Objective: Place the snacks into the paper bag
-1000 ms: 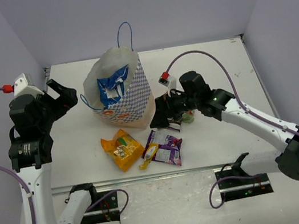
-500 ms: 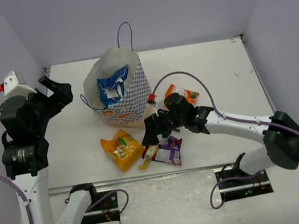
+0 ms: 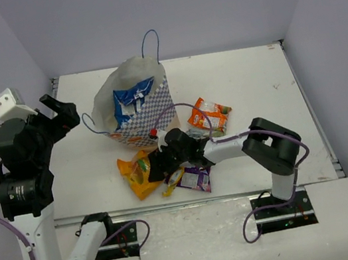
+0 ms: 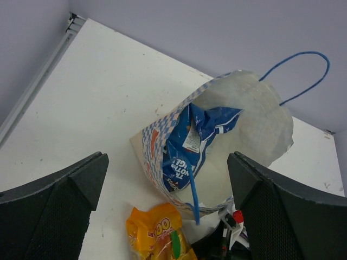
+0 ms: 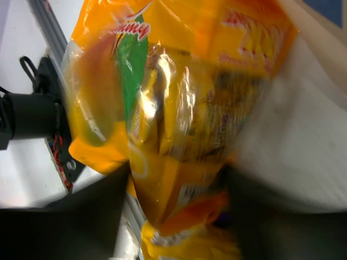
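Observation:
The paper bag (image 3: 157, 109) lies tilted at the table's back middle, its mouth toward the left. The large blue-and-white bag (image 3: 130, 101) sits inside it. The yellow-orange bag (image 3: 135, 177) lies in front of it. My right gripper (image 3: 156, 167) is low over this bag's right edge. In the right wrist view its jaws (image 5: 173, 179) stand open on either side of the bag (image 5: 179, 108). The purple packet (image 3: 195, 179) lies under the right wrist. The orange packet with green (image 3: 207, 116) lies right of the paper bag. My left gripper (image 3: 56, 114) is raised, open and empty. No brown bar shows.
The left wrist view looks down into the paper bag (image 4: 260, 119), with the blue-and-white bag (image 4: 192, 143) in it and the yellow-orange bag (image 4: 154, 238) below. The table's front rail (image 3: 193, 200) runs just in front of the packets. Grey walls close the left, back and right sides.
My right arm has swung left and down from beside the orange packet to the yellow-orange bag. The orange packet now lies uncovered. The left arm has drifted slightly left.

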Tool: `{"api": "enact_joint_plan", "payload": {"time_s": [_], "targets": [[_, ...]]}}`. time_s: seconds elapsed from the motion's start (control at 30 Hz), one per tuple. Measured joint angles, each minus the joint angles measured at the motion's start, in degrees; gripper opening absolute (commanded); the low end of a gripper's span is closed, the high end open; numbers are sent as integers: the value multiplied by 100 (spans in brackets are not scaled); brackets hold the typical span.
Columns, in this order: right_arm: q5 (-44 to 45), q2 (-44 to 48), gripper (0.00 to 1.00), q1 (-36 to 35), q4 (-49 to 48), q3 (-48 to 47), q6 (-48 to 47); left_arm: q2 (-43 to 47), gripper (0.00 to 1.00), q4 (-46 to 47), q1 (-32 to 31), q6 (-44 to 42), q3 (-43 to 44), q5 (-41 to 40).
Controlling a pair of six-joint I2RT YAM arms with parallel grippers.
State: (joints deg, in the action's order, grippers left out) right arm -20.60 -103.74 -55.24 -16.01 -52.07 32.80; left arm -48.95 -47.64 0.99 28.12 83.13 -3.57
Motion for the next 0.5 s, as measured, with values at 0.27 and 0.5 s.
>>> {"api": "enact_joint_plan", "payload": {"time_s": [0.27, 0.5], "targets": [[-168, 391, 0, -280, -352, 369, 164, 203, 100, -133, 0, -136, 105, -195], [-33, 2527, 0, -299, 1091, 1196, 149, 328, 100, -133, 0, -138, 101, -271]]}}
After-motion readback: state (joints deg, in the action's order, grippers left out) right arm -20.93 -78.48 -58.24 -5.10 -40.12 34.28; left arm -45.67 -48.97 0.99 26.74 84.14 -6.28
